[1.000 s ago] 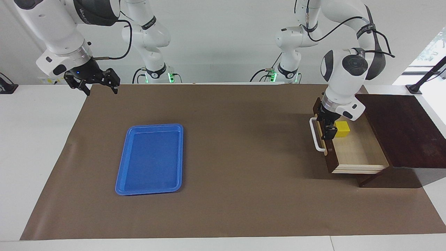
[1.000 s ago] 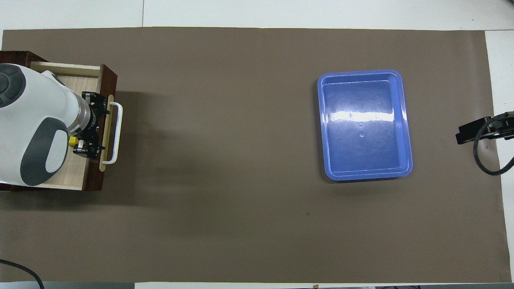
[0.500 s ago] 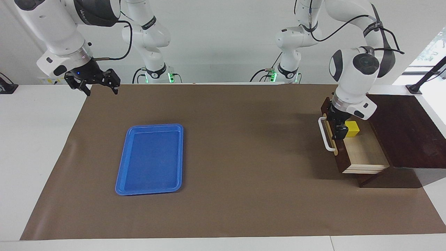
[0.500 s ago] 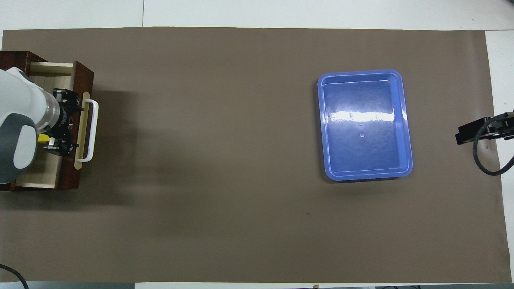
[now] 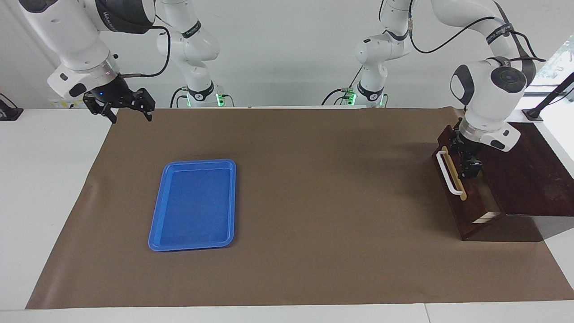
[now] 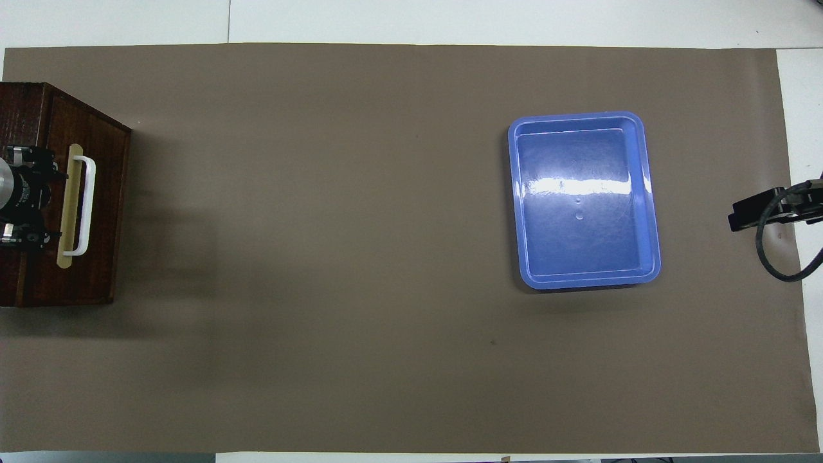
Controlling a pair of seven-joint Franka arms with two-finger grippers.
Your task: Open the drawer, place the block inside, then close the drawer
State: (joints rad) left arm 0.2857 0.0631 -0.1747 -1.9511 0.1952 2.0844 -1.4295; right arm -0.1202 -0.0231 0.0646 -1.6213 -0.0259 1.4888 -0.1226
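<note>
The dark brown drawer (image 5: 457, 211) with its white bar handle (image 5: 449, 172) is pushed almost fully into the dark wooden cabinet (image 5: 524, 175) at the left arm's end of the table. Only a thin pale strip of its interior shows in the facing view. In the overhead view the drawer (image 6: 106, 206) looks shut. The yellow block is hidden. My left gripper (image 5: 471, 168) sits at the top edge of the drawer front, just inside the handle, and also shows in the overhead view (image 6: 26, 196). My right gripper (image 5: 130, 114) is open and empty, waiting in the air over the mat's edge near its base.
A blue plastic tray (image 5: 195, 204) lies empty on the brown mat toward the right arm's end; it also shows in the overhead view (image 6: 582, 199). The right gripper's black tip (image 6: 746, 215) shows at the edge of the overhead view.
My left gripper has moved toward the cabinet with the drawer front. The drawer has slid from wide open to almost shut. The yellow block has gone out of sight inside. The right arm has not moved.
</note>
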